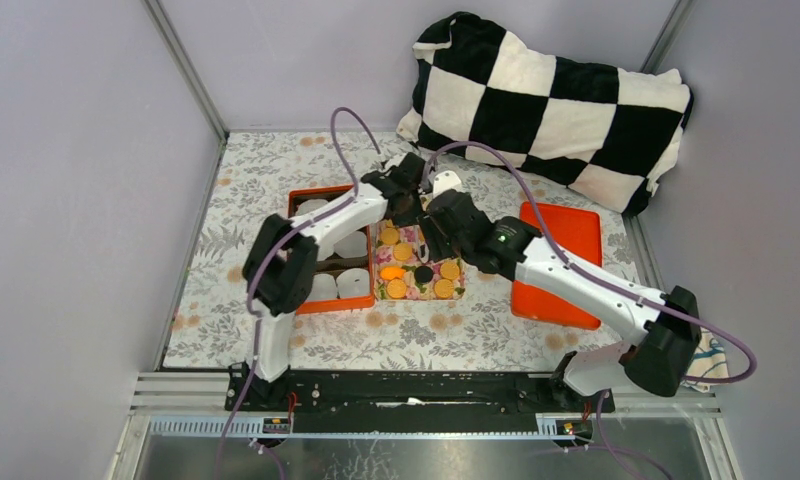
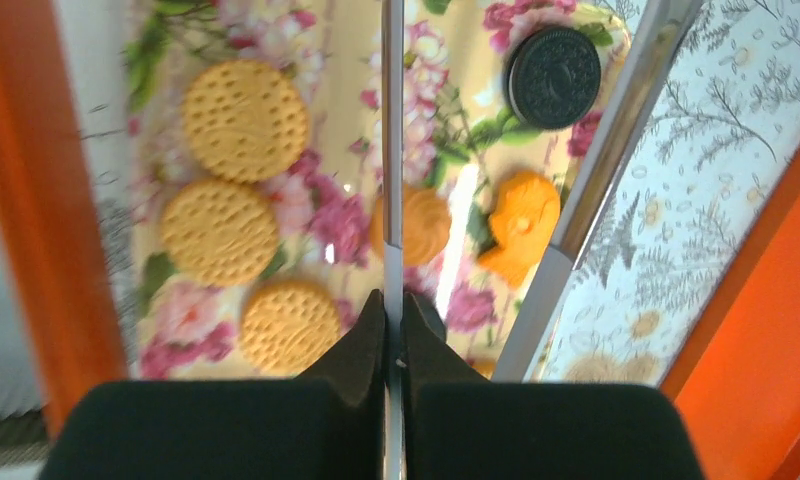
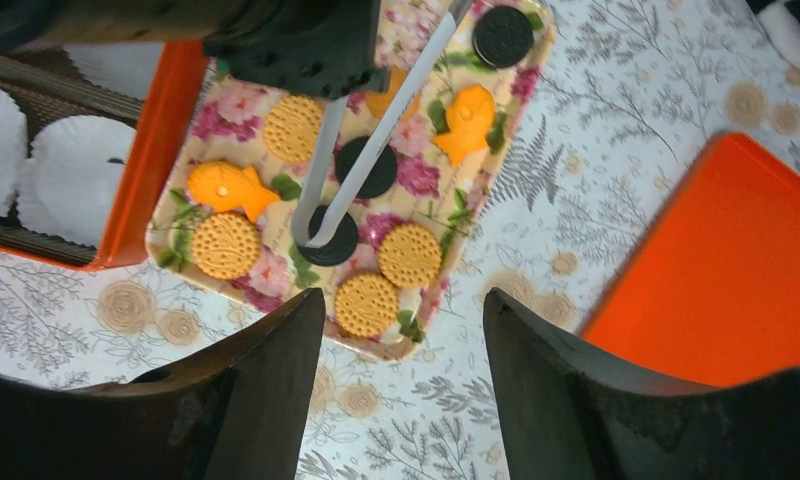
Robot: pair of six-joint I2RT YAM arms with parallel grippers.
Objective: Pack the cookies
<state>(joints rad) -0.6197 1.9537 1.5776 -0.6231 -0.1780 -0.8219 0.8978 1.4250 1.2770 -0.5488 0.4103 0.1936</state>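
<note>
The cookies lie on a floral tray (image 1: 412, 240): round tan ones (image 3: 409, 255), orange fish-shaped ones (image 3: 231, 188) and black ones (image 3: 503, 35). My left gripper (image 1: 408, 200) is above the tray's far end, shut on grey metal tongs (image 3: 371, 160). The tongs' bent end hangs over a black cookie (image 3: 328, 240). In the left wrist view the left gripper (image 2: 393, 310) clamps one thin tong arm (image 2: 393, 150) over tan cookies (image 2: 244, 118). My right gripper (image 3: 406, 310) is open and empty, above the tray's right side (image 1: 446, 235).
An orange box (image 1: 321, 300) with white paper cups (image 3: 76, 175) stands left of the tray. A flat orange lid (image 1: 566, 265) lies to the right. A black-and-white checkered pillow (image 1: 546, 100) lies at the back right. A floral cloth covers the table.
</note>
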